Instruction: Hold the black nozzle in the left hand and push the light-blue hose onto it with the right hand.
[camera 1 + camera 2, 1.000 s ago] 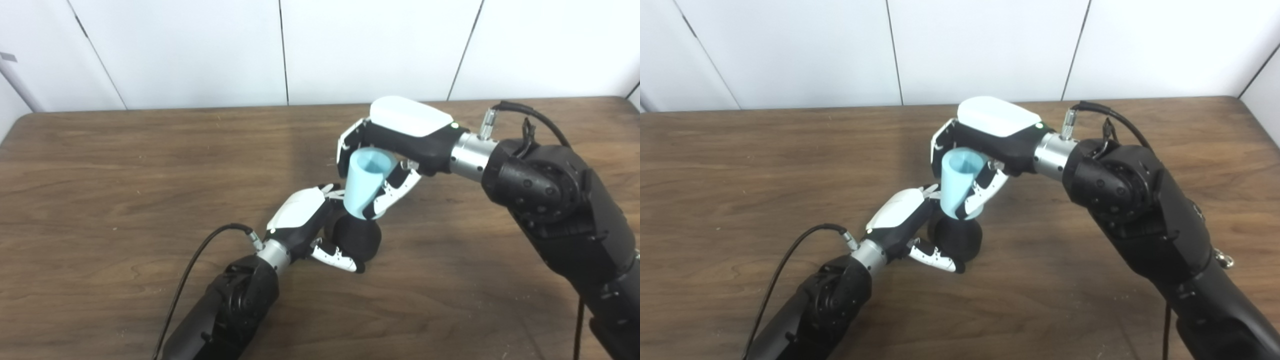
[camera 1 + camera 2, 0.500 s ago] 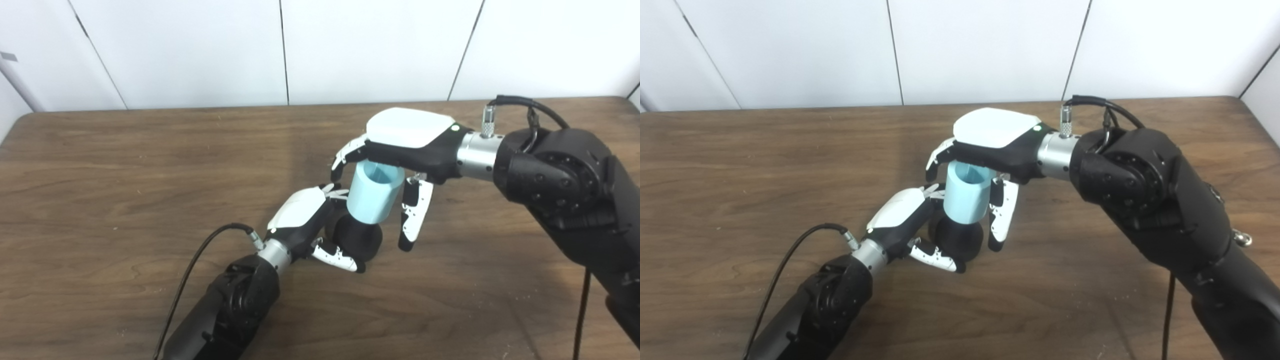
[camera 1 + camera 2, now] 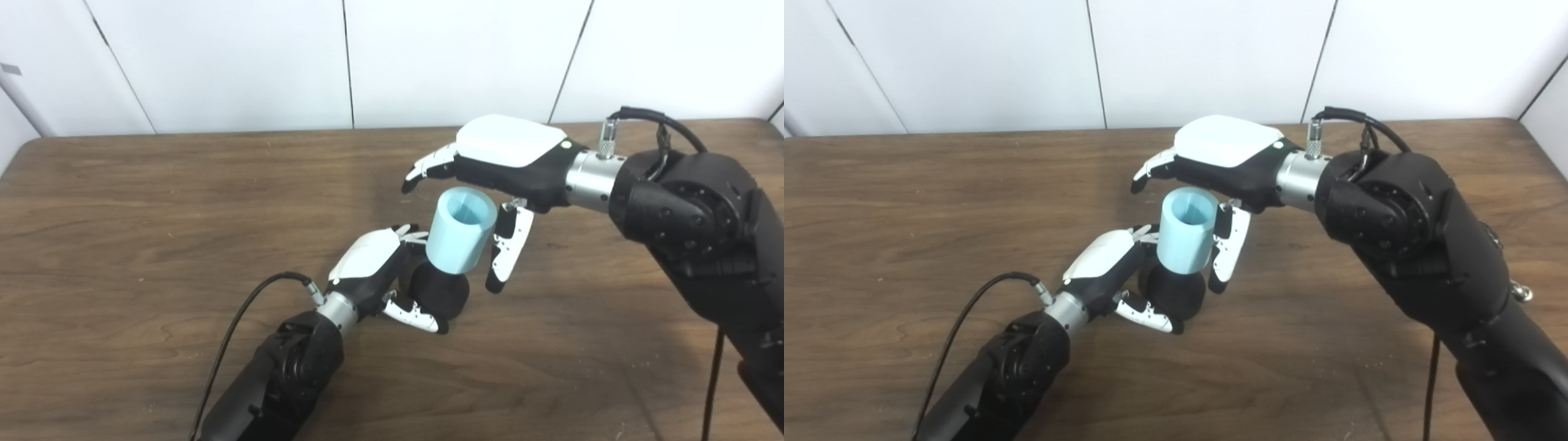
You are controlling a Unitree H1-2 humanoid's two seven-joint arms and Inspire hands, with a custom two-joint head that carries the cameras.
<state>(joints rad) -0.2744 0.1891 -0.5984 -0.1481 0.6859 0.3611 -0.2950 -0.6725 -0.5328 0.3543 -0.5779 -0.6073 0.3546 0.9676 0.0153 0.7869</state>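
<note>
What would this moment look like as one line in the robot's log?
left hand: shut on black nozzle | light-blue hose: seated upright on nozzle | right hand: open, above hose, not gripping | surface: wooden table

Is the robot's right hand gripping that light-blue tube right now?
No, the right hand is open above the light-blue hose, fingers spread.

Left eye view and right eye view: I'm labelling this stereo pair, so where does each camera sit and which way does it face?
Left eye view: on the head, looking down and forward at the table; both arms enter from below, the left hand gripping the black nozzle.
Right eye view: beside it, slightly rightward, same aim; the right hand hangs open over the light-blue hose.
Shared: the hose seated on the nozzle, both hands, white wall panels.
</note>
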